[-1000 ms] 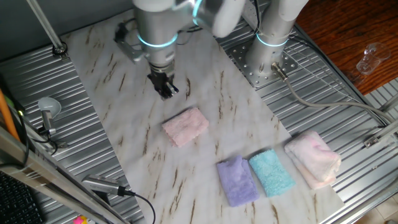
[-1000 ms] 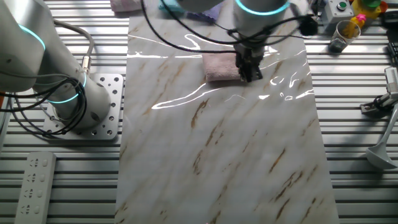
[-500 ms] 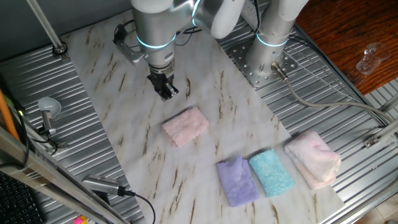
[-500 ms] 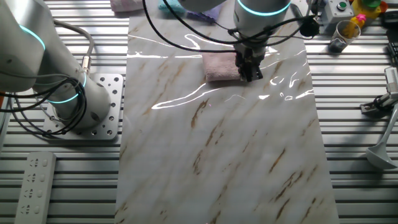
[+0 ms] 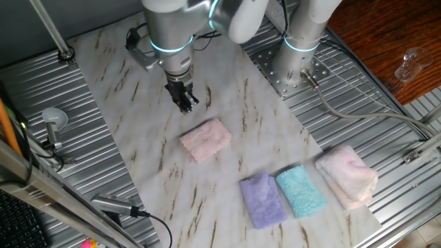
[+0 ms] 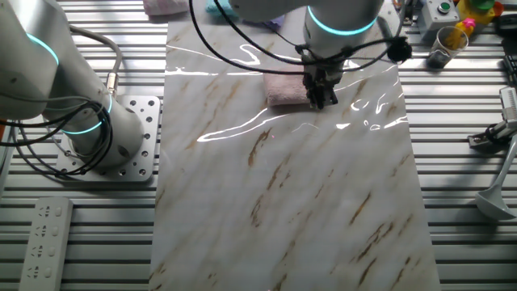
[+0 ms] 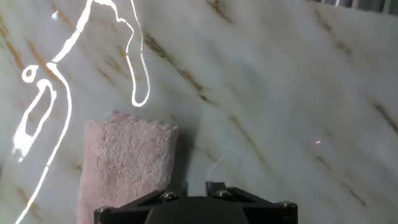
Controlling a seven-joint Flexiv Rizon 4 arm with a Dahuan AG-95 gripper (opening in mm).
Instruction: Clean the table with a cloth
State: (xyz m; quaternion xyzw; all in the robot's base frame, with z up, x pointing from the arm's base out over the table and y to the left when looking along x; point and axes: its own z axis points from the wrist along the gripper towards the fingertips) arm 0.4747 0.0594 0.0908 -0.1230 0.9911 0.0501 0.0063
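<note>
The end effector hangs over the tabletop, black fingers pointing down and pressed together, nothing between them. From the other fixed view the end effector sits just beside the cloth, at its edge; whether it touches the pile I cannot tell. In the hand view only the dark housing shows at the bottom edge, with the cloth just left of it and the fingertips out of sight.

The cloth is a small, fluffy, salmon-pink towel, folded roughly square, lying flat on the tabletop near its middle. Its nap is looped terry, soft at the folded edge.

That tabletop is a long glossy white board with brown marble-like streaks, and it throws bright curling reflections of overhead light. Beyond the cloth, at the board's far end from the arm's base, three more towels sit in a row: a purple folded towel, a teal folded towel and a larger pale pink bundled towel.

Around the board runs a ribbed grey metal surface. The arm's silver column wears a glowing cyan ring. A perforated mounting plate anchors the silver arm beside the board. A white power strip lies on the ribs near that plate; its markings are too small to read. A clear glass stands on dark wood beyond the metal.
</note>
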